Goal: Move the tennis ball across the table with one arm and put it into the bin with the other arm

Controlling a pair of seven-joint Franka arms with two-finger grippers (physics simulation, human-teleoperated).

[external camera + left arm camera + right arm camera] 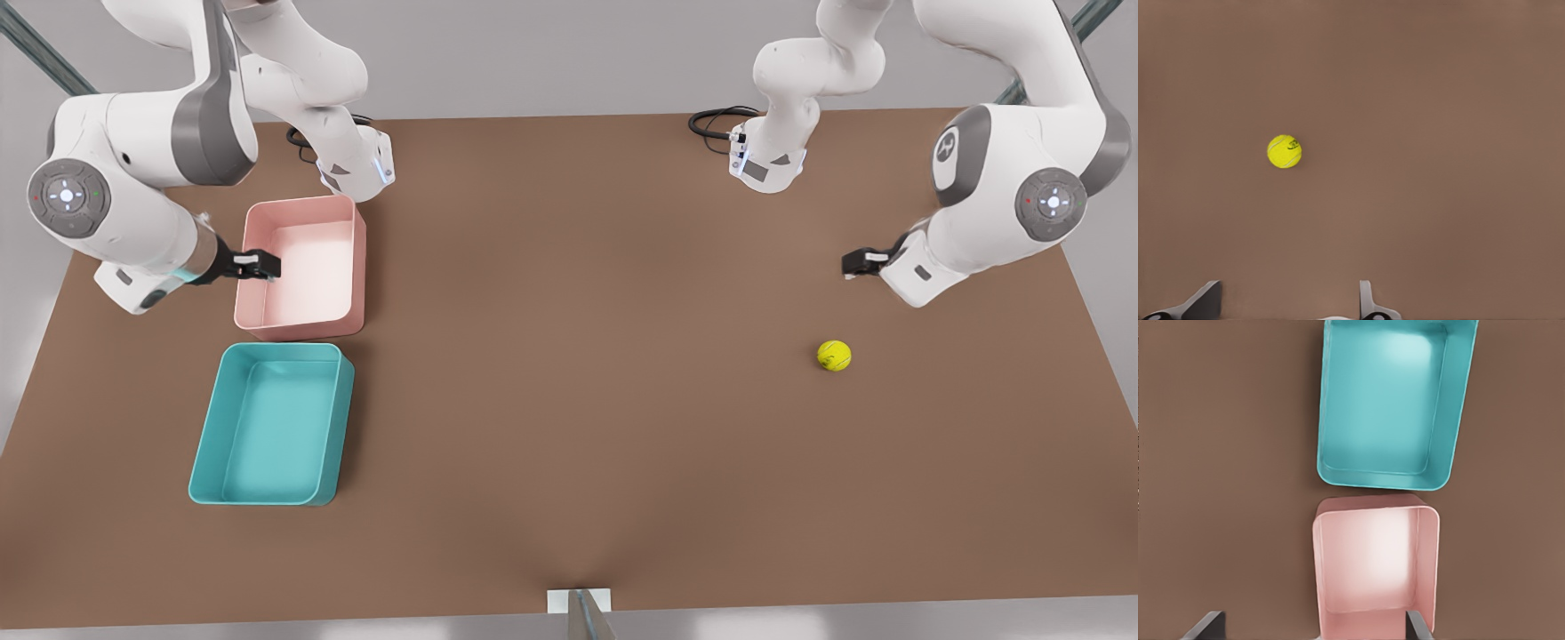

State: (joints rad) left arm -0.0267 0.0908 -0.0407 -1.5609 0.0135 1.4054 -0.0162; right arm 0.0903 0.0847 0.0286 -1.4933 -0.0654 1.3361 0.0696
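Tennis ball (834, 356): lying on table (569, 373), apart from left gripper (855, 264), jaws apart. Right gripper (260, 265): held over pink tray (302, 267), jaws apart; bin (274, 425) adjacent.

front view: high up, looks down on whole table (569, 400) | left wrist: looks down near tennis ball (1284, 151) | right wrist: above bin (1388, 407), both seen from front too

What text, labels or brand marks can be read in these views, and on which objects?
None are readable.
The tennis ball carries a small dark mark, too blurred to read.
The teal bin and the pink tray are plain, with no labels.
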